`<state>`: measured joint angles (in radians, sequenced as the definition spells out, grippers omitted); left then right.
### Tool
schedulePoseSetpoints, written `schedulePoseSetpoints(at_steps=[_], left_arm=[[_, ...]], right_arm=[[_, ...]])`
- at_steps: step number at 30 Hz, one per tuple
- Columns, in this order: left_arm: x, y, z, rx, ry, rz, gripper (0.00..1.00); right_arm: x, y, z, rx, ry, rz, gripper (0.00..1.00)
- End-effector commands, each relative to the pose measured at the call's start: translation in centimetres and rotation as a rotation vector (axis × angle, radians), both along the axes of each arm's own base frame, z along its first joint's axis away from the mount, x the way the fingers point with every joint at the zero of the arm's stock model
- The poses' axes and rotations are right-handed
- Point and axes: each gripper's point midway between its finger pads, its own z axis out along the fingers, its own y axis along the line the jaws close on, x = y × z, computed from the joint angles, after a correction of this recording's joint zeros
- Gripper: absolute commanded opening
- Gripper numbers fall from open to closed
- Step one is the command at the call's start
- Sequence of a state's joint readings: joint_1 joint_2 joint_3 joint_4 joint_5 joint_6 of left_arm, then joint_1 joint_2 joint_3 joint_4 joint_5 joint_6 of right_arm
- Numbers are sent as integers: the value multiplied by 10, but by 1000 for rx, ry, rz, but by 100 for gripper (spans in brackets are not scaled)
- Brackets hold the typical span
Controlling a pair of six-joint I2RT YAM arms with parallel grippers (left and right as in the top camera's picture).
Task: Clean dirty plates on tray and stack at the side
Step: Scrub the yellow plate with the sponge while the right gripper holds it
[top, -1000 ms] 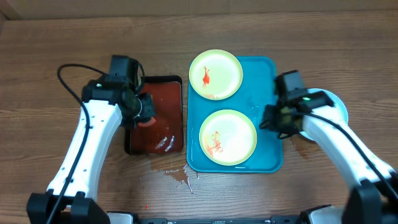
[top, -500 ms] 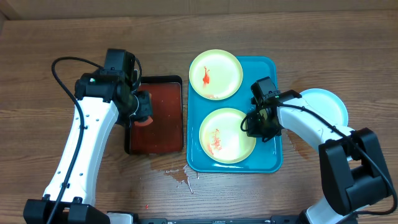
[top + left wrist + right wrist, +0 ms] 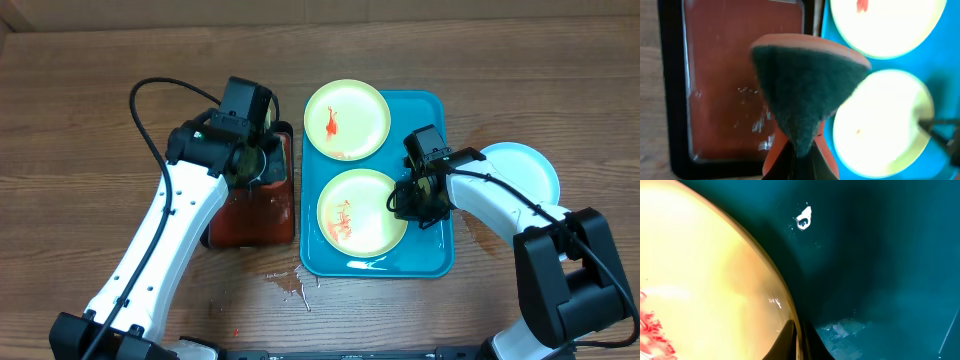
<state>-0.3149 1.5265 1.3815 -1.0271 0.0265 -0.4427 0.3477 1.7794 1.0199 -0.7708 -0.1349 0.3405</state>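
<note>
Sponge [image 3: 807, 95], green scouring face outward, is clenched in the left end effector [image 3: 797, 161] over the right part of the black tray [image 3: 250, 228] of red liquid. Just right, the turquoise tray [image 3: 428, 112] carries two yellow-green plates, both smeared red: far plate [image 3: 346, 120] and near plate [image 3: 362, 213]. The right end effector [image 3: 412, 198] pinches the near plate's right rim. A blue-rimmed plate [image 3: 525, 165] sits on the counter [image 3: 100, 60], rightmost.
</note>
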Motion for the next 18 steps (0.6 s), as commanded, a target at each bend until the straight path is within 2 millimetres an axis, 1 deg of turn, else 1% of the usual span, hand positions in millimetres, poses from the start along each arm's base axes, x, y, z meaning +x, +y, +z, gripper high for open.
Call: schedulePoseSetpoints(at_steps=[1,3,6,8,10,11,12,14,16,18], left_arm=[[5,-33,-2,-118,8,-27,4],[3,-61,-11,-193,37,-92,4],[-4,-100,-33,-260,112,-145,4],[-11,-131,-54,-289,166,-201,4],[-18,-154,-76,-293,213,-239,4],[-22,-161,-87,-288,235,-247,4],[-26,-167,-99,-277,263,-247,4],[-31,-168,-119,-241,311,-212,4],[-32,-160,-137,-180,335,-170,4],[-29,-144,-151,-91,335,-114,4]], right_arm=[[-13,-16,-20,-82,51,-30,4],[-13,-16,-20,-82,49,-30,4],[-13,-16,-20,-82,50,-30,4],[-13,-16,-20,-82,50,-30,4],[-13,-16,-20,-82,51,-30,4],[-14,-16,-20,-83,52,-30,4],[-14,-16,-20,-83,54,-30,4],[-15,-17,-20,-85,58,-30,4],[-16,-17,-20,-86,62,-30,4],[-16,-17,-20,-87,64,-30,4]])
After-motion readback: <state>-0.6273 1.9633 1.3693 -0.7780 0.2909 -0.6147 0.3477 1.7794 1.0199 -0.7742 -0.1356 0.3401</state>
